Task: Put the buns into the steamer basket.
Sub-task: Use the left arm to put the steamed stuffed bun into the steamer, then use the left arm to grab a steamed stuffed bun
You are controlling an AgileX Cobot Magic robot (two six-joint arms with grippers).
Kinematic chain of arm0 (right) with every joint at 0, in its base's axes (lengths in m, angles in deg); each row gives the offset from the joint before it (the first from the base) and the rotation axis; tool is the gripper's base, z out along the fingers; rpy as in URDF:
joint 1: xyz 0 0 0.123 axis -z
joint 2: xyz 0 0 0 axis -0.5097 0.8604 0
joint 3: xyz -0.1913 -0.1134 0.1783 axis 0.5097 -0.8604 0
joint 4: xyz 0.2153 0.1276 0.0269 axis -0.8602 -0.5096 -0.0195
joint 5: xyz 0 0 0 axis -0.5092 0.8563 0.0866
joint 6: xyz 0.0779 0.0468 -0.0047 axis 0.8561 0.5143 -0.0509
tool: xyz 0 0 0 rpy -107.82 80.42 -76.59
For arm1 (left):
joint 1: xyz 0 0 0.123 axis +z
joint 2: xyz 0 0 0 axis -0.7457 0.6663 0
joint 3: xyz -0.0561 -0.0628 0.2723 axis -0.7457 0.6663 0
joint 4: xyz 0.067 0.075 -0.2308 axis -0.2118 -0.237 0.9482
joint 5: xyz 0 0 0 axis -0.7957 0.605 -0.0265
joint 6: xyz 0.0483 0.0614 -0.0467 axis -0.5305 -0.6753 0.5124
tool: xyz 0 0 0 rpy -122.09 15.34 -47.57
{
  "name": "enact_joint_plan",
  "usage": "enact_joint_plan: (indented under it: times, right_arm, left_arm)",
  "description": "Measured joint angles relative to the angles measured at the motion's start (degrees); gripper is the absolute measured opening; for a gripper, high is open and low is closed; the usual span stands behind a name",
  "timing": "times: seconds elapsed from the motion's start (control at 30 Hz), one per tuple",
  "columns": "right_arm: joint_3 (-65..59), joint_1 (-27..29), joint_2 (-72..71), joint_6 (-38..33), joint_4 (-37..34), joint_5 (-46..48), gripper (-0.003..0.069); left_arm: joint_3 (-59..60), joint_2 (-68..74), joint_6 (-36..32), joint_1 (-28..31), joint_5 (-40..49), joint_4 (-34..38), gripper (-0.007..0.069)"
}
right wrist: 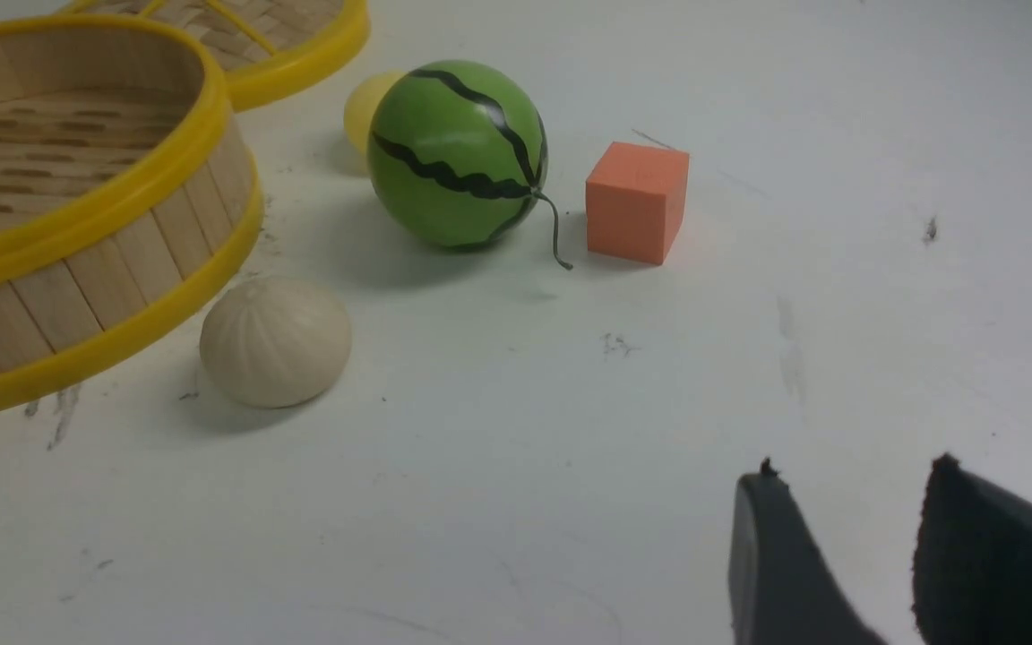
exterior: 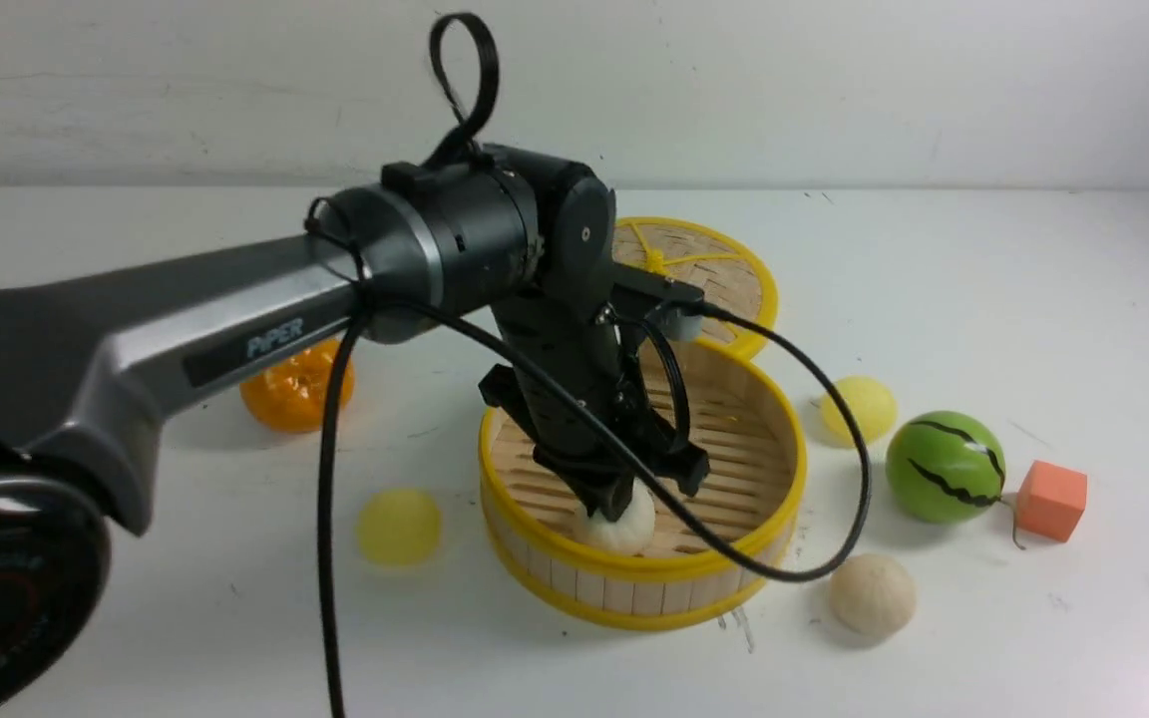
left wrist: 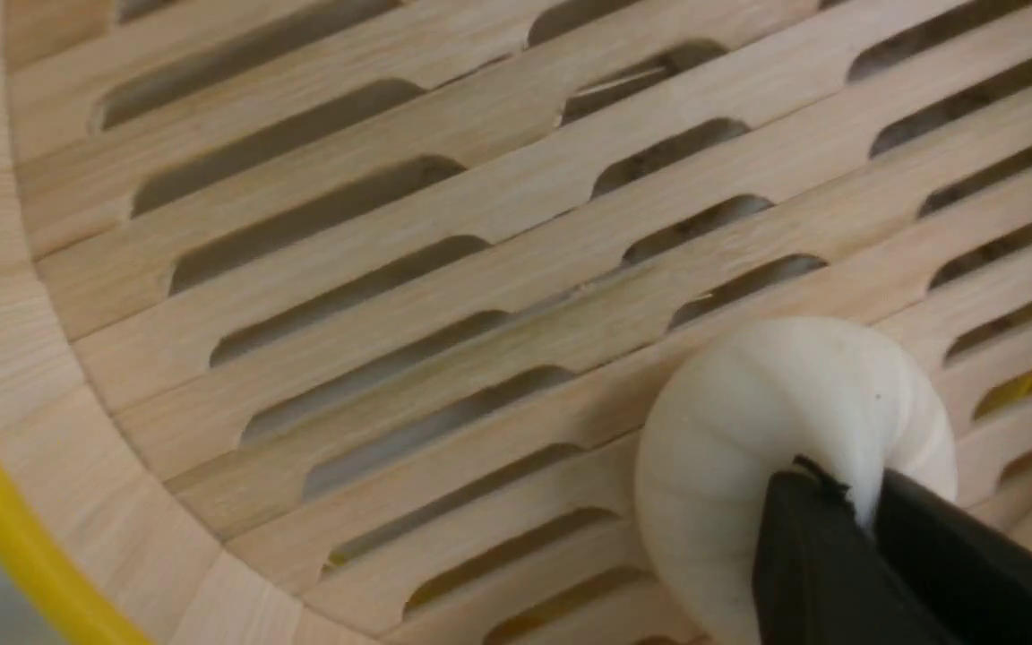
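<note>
— Anything hidden or cut off?
— Plenty. From the front, much of the steamer basket [exterior: 624,595] floor blocked by the left arm [exterior: 235,334] and its black cable [exterior: 322,578]. Woven lid [exterior: 724,274] at the far side partly covered too. Tangerine [exterior: 290,399] half tucked behind the arm at far left. Right claw [right wrist: 852,475] visible only from its own wrist, cropped by the frame edge.

— And the claws?
— Left claw [left wrist: 847,488] clenched on the held cream bun [left wrist: 776,403], pinching its top, low inside the basket by the near rim. On the slats or just above them: hard to tell. Right claw spread, nothing between its tips, over bare bench [right wrist: 570,466].

— Look of the buns?
— Small, round, matte, faintly pleated. Held one almost white.

— Counts?
— Four buns: two cream, two pale yellow. One in the basket, three out on the bench.
- Loose cream bun [exterior: 872,593] just beside the basket's near right wall.
- Left yellow bun [exterior: 398,526] to the near left, blurred.
- Right yellow bun [exterior: 859,407] between the basket and the watermelon ball [exterior: 946,466].

One each of basket, lid, tangerine and ball, plus one orange cube [exterior: 1051,499] just right of the ball.
</note>
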Motion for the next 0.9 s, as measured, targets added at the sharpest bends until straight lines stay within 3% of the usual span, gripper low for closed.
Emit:
enact_joint_plan:
  times: [0.1, 0.13, 0.17, 0.3, 0.37, 0.5, 0.6, 0.7, 0.9]
  right_arm:
    - [0.0, 0.0, 0.0, 0.0, 0.0, 0.0, 0.0239]
    - [0.0, 0.0, 0.0, 0.0, 0.0, 0.0, 0.0239]
    - [0.0, 0.0, 0.0, 0.0, 0.0, 0.0, 0.0239]
    - [0.0, 0.0, 0.0, 0.0, 0.0, 0.0, 0.0239]
    - [0.0, 0.0, 0.0, 0.0, 0.0, 0.0, 0.0239]
    - [0.0, 0.0, 0.0, 0.0, 0.0, 0.0, 0.0239]
    - [0.0, 0.0, 0.0, 0.0, 0.0, 0.0, 0.0239]
    - [0.0, 0.0, 0.0, 0.0, 0.0, 0.0, 0.0239]
    - [0.0, 0.0, 0.0, 0.0, 0.0, 0.0, 0.0239]
  left_arm:
    - [-2.0, 0.4, 0.1, 0.0, 0.9, -0.1, 0.0195]
    - [-2.2, 0.3, 0.3, 0.0, 1.0, -0.1, 0.0204]
    - [-3.6, -0.6, 0.9, 0.0, 2.8, -0.1, 0.0284]
    - [-5.2, -6.0, 4.3, 0.0, 9.3, -1.9, 0.0365]
    - [-5.0, -8.8, 5.3, 0.0, 11.0, -3.5, 0.0354]
    - [1.9, -16.3, 8.1, 2.7, 12.0, -8.3, 0.0216]
    - [11.4, -19.2, 8.5, 7.4, 11.5, -8.4, 0.01]
    - [18.1, -19.4, 7.1, 11.3, 7.6, -6.5, 0.0048]
    - [22.7, -17.5, 2.1, 15.1, -1.4, -1.1, 0.006]
